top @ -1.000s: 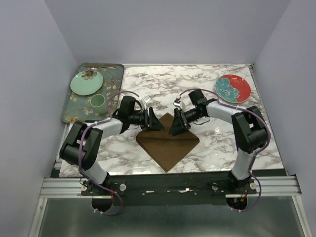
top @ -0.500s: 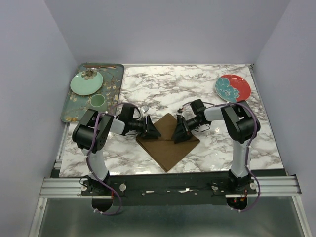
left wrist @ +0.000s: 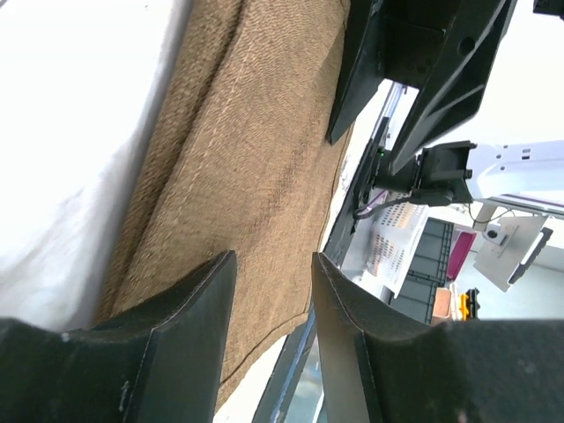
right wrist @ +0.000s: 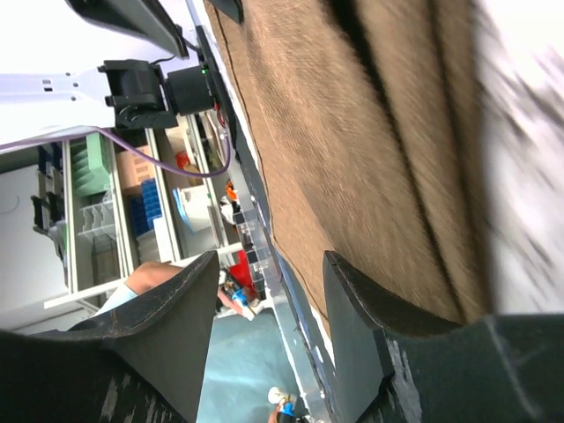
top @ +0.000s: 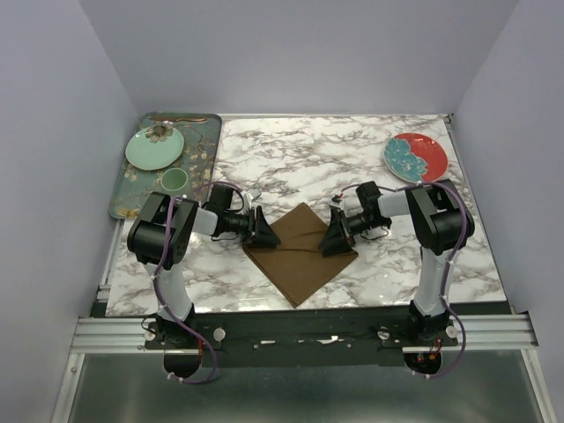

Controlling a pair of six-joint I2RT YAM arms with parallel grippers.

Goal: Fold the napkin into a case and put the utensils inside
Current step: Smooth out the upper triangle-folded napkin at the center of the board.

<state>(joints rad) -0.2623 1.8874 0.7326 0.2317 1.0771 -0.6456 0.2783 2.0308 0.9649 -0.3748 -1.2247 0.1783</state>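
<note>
1. The napkin [top: 300, 256] is plain brown cloth, matte, laid flat as a diamond w/ one corner pointing at the arm bases. A faint crease runs across it corner to corner, and the near half looks a bit darker.
2. Location: about mid-width on the marble table [top: 300, 159], in its near half.
3. The L gripper [top: 263, 233] sits low at the napkin's left corner, fingers aimed toward the cloth's middle. The R gripper [top: 334, 240] mirrors it at the right corner. The napkin lies between the two.
4. Jaws: both grippers are part-spread. Each wrist cam shows a clear gap between its fingers w/ cloth visible through it. Neither is visibly pinching anything. Whether the fingertips touch the cloth can't be told.
5. Only the top view gives the full outline and the surroundings:
   - a floral tray [top: 204, 167] at far left, holding a green plate [top: 154, 147] and a green cup [top: 174, 181]
   - a thin copper-brown utensil [top: 176, 118] along the tray's far rim
   - a red plate [top: 416, 158] at far right, well apart from the napkin
6. Only the wrist views show the coarse weave and the long raised ridges along the cloth's edge, i.e. layered or rucked fabric. The L wrist view also shows the other gripper's black fingers across the cloth. The R wrist view is blurred on its right side.
</note>
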